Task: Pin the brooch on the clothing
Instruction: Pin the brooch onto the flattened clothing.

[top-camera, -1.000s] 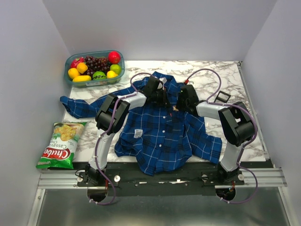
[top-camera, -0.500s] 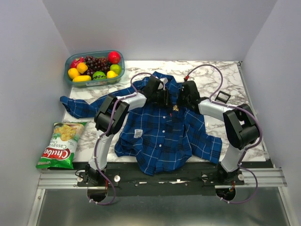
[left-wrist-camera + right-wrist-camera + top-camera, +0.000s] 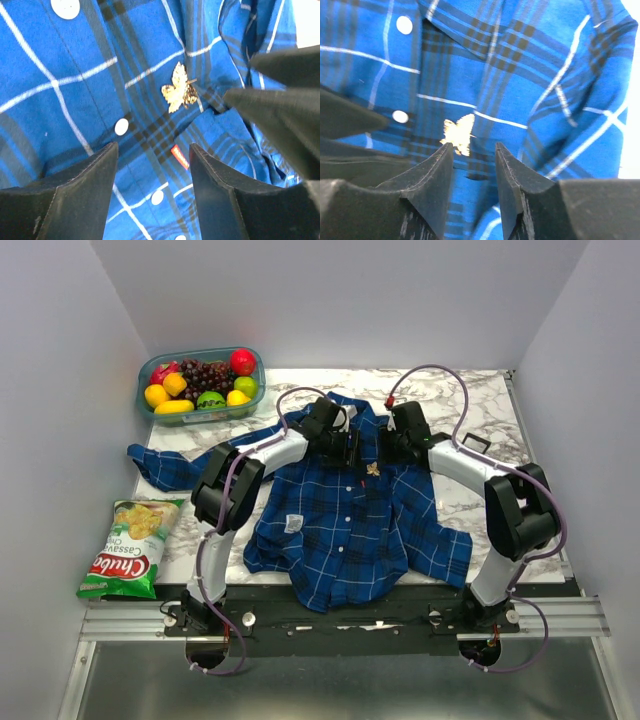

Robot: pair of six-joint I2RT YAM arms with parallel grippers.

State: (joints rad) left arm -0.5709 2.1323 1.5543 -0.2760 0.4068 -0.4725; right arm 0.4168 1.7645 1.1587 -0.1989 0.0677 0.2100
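Left claw [image 3: 152, 147] hangs over the chest of the clothing [image 3: 340, 530] with its jaws well apart and nothing between them; right claw [image 3: 474, 146] faces it from the other side, jaws parted less widely, likewise gripping nothing; the brooch [image 3: 179, 93], a pale leaf shape, lies flat on the blue plaid just beside the row of white buttons, between the two claws and touched by neither; the clothing lies spread on the marble table [image 3: 490, 390]; a tub of fruit [image 3: 200, 418] and a crisp bag [image 3: 130, 548] sit at the left.
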